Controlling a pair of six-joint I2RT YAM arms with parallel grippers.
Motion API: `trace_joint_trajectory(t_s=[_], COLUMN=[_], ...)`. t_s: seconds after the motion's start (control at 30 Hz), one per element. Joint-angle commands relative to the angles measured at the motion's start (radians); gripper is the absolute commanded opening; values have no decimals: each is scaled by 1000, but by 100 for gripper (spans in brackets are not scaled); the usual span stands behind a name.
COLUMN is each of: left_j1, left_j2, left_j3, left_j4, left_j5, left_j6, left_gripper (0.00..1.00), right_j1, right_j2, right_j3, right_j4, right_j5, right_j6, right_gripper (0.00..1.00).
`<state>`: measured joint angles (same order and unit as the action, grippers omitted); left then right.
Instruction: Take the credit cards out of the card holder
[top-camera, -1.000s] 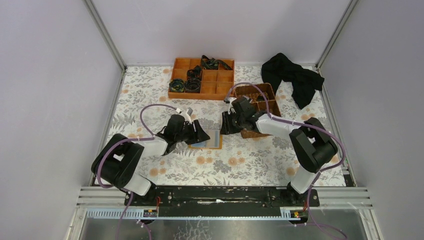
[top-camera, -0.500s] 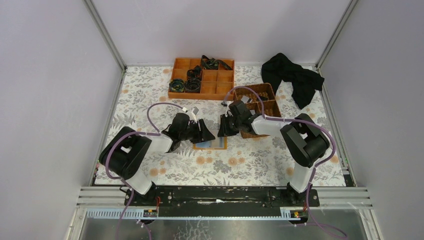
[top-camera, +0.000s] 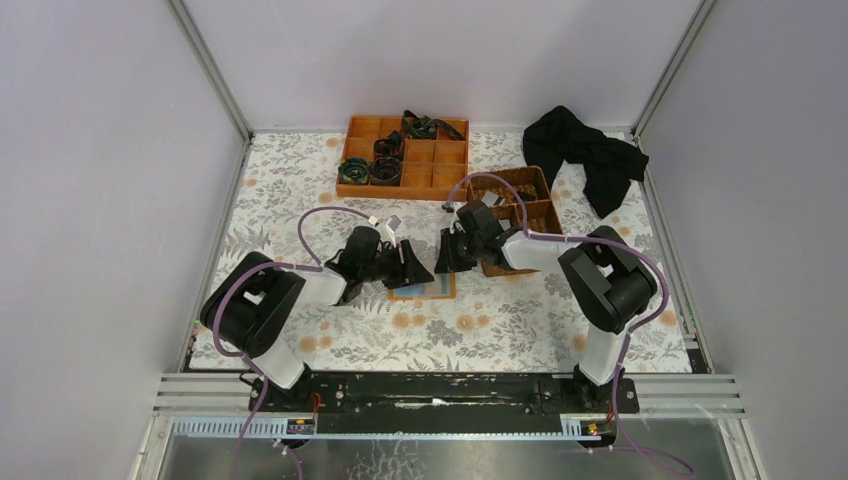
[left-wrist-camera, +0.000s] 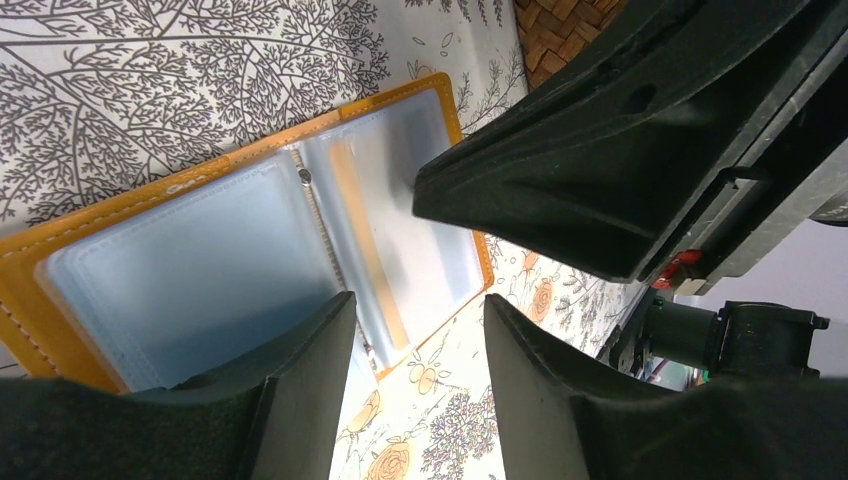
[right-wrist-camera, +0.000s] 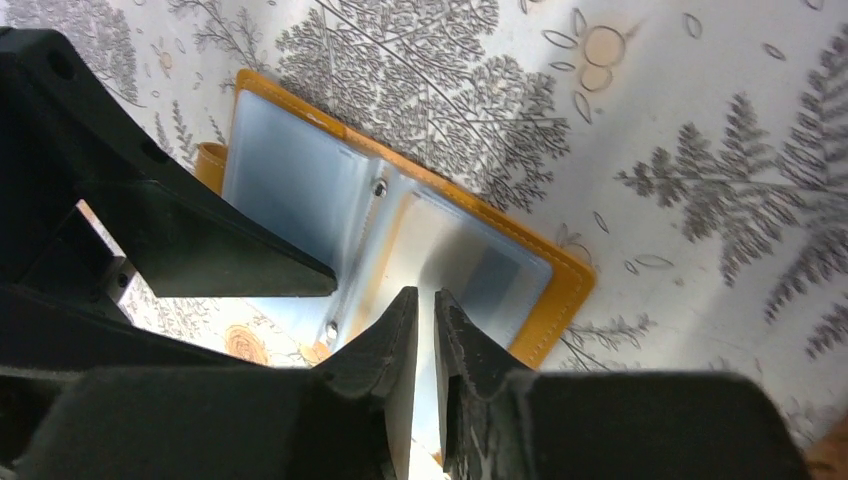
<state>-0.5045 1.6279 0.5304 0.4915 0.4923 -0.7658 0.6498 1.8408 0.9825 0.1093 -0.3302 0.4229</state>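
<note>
The card holder (top-camera: 424, 286) is found lying open on the desk (top-camera: 500, 325), at frame centre. The left claw (left-wrist-camera: 415, 315) is set apart over one edge. The right claw (right-wrist-camera: 427, 300) is nearly together above the holder's inner face; a grip cannot be confirmed. No card is seen extracted, so removal is judged outstanding.

A: The card holder (left-wrist-camera: 250, 260): glossy clear plastic sleeves (right-wrist-camera: 290, 190), a smooth orange leather-like rim (right-wrist-camera: 562, 288) with pale stitching, 2 small metal rivets (right-wrist-camera: 380, 187).
B: The tablecloth (right-wrist-camera: 650, 120) looks matt, printed. The basket (left-wrist-camera: 565, 30) is rough woven wicker; the black cloth (top-camera: 585, 155) soft, matt.
</note>
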Motion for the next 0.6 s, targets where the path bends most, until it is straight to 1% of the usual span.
trace_joint_trajectory(t_s=[0.0, 0.2, 0.37, 0.4, 0.43, 0.47, 0.5, 0.53, 0.57], left_j1=[-6, -7, -7, -7, -6, -7, -7, -6, -6], left_j2=[-8, 14, 23, 25, 28, 31, 35, 39, 46], left_j3=[7, 3, 9, 8, 7, 4, 2, 0, -2], left_j4=[20, 75, 81, 81, 81, 81, 81, 83, 87], left_j5=[16, 47, 48, 47, 47, 45, 43, 41, 43], left_j6=[3, -30, -33, -35, -34, -33, -32, -33, -34], left_gripper=[57, 57, 57, 57, 57, 57, 57, 57, 57], right_j1=[7, -15, -19, -19, -18, -18, -18, -18, -18], right_j2=[-108, -157, -134, -123, -113, -105, -99, -97, -96], right_j3=[17, -7, -39, -42, -45, -50, -54, -59, -63], right_j4=[-119, -176, -159, -152, -139, -123, -105, -92, -82], right_j5=[117, 155, 135, 119, 97, 71, 49, 38, 29], right_j6=[-38, -64, -61, -53, -47, -40, -31, -23, -18], right_gripper=[19, 19, 18, 21, 27, 40, 48, 50, 50])
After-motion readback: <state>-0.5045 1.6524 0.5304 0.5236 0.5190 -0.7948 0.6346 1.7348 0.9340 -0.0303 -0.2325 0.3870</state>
